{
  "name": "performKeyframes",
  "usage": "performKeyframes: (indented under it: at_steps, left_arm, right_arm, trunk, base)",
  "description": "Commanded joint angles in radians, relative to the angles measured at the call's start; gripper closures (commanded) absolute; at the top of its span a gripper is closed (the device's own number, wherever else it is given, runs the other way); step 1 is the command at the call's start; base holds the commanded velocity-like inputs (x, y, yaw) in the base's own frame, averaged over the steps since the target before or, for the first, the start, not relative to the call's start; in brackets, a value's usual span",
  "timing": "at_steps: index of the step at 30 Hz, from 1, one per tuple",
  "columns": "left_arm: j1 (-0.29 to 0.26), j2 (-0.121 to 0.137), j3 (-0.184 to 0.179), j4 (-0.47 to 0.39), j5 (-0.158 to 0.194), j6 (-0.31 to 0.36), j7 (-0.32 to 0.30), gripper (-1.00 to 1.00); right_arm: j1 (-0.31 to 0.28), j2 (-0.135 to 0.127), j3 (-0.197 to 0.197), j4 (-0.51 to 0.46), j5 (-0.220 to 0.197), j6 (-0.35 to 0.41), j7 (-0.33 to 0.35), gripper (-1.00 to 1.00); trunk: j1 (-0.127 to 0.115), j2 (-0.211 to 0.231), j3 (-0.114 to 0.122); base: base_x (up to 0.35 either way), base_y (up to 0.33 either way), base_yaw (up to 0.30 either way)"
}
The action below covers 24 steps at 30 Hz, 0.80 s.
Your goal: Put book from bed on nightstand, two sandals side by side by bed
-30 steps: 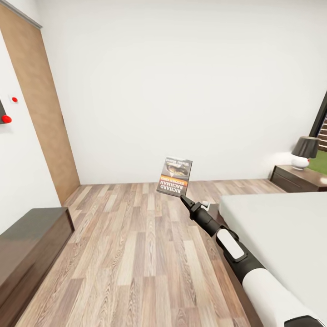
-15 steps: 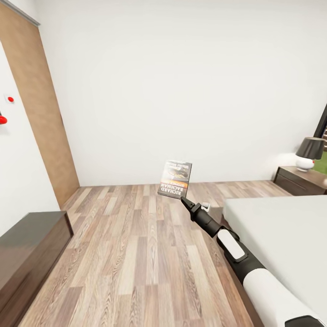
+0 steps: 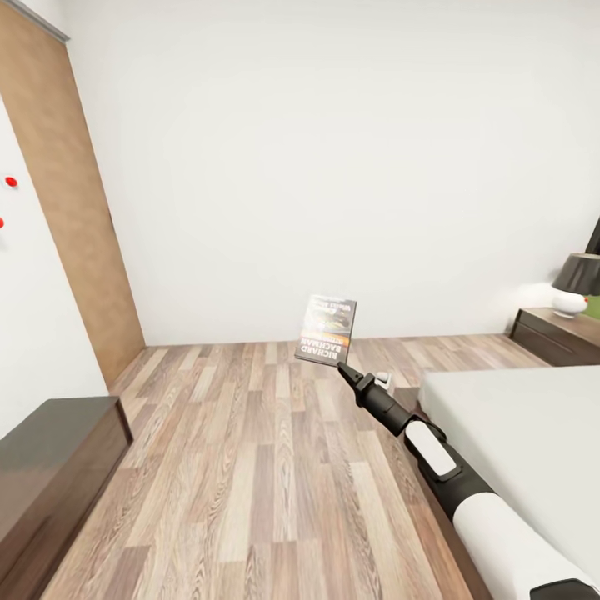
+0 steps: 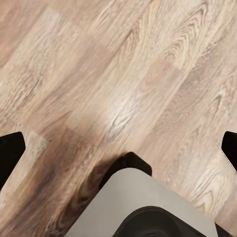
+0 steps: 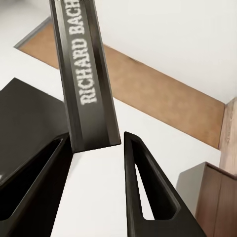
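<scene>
Right fingers (image 3: 342, 367): still clamped on the book (image 3: 326, 329), held upright beside the bed (image 3: 517, 433).
Left fingers (image 4: 11, 154): spread apart over floor.
Change: camera panned; nightstand (image 3: 560, 335) nearer frame edge.

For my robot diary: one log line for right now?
right claw: holding book | book: upright, above floor | nightstand: far right, beyond bed

A bedroom in a home. Shown by the low bed with flat light-grey mattress (image 3: 517, 433) and the glossy dark-brown wooden nightstand (image 3: 557, 335) bearing a dark-shaded lamp (image 3: 578, 283). Floored in light brown wood planks (image 3: 250, 450), walled in plain white.
</scene>
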<state>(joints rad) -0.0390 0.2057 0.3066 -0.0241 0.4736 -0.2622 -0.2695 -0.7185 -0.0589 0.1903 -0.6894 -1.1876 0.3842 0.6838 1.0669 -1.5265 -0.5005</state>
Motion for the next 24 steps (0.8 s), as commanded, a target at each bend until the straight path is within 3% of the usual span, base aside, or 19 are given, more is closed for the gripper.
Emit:
performKeyframes:
  at_steps: [1,11,24]
  left_arm:
    - [-0.001,0.000,0.008,0.002,0.000,-0.002,-0.007,-1.00]
    - [-0.001,-0.001,0.009,-0.011,-0.001,-0.002,-0.007,-1.00]
    - [-0.001,-0.002,0.009,-0.038,0.000,-0.002,-0.008,-1.00]
  right_arm:
    - [-0.001,-0.002,0.003,0.002,-0.015,0.008,0.001,1.00]
    - [-0.001,-0.012,-0.001,0.081,-0.022,0.006,0.011,1.00]
    - [-0.001,-0.052,0.001,0.098,-0.020,0.004,0.013,1.00]
  trunk:
    - [0.000,-0.001,-0.001]
    - [0.000,-0.001,-0.001]
    - [0.000,-0.001,-0.001]
  base:
    - [0.204,0.085,0.000]
    - [0.213,0.056,0.000]
    - [0.237,0.040,0.000]
